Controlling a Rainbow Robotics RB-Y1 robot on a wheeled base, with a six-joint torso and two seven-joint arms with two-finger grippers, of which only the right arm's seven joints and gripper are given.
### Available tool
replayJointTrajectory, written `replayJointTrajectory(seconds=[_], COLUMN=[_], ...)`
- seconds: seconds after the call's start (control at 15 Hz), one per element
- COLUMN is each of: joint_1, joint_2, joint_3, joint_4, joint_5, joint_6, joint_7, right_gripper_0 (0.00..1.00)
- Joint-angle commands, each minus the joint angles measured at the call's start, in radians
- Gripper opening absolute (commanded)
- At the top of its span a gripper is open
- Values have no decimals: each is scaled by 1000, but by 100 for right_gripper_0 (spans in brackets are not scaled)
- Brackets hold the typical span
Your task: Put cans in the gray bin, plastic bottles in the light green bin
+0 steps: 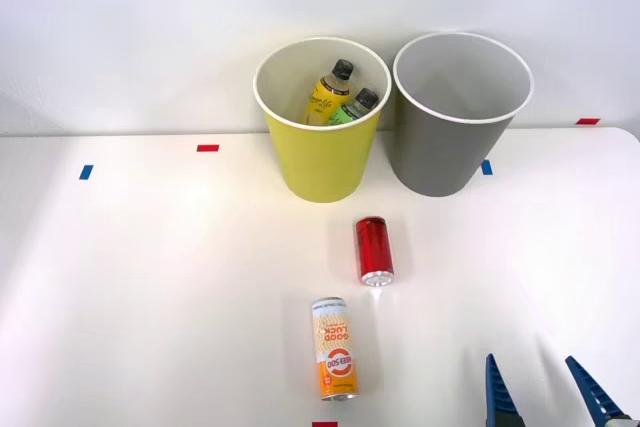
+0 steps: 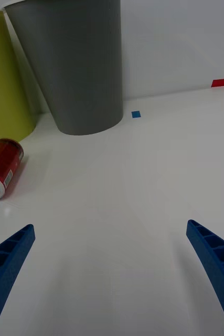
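Lying at eleven o'clock from the spread, empty end effector [image 1: 545,387], the red can [image 1: 374,250] looks light, slick, dentable: grip mid-body.

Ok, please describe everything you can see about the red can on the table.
The red can is a slim drink can with a plain red body and shiny silver ends, apparently metal. It lies on its side on the white table, one silver end pointing toward the robot, in front of the two bins and beyond the orange-and-cream can. Nothing but the table touches it; the open end effector is well apart.
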Motion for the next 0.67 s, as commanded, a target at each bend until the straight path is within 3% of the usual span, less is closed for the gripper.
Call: replayJointTrajectory(seconds=[0.07, 0.67], joint_1=[0, 0], joint_2=[0, 0], joint_3=[0, 0], joint_4=[0, 0], joint_5=[0, 0], joint_6=[0, 0], joint_7=[0, 0], right_gripper_0=[100, 100])
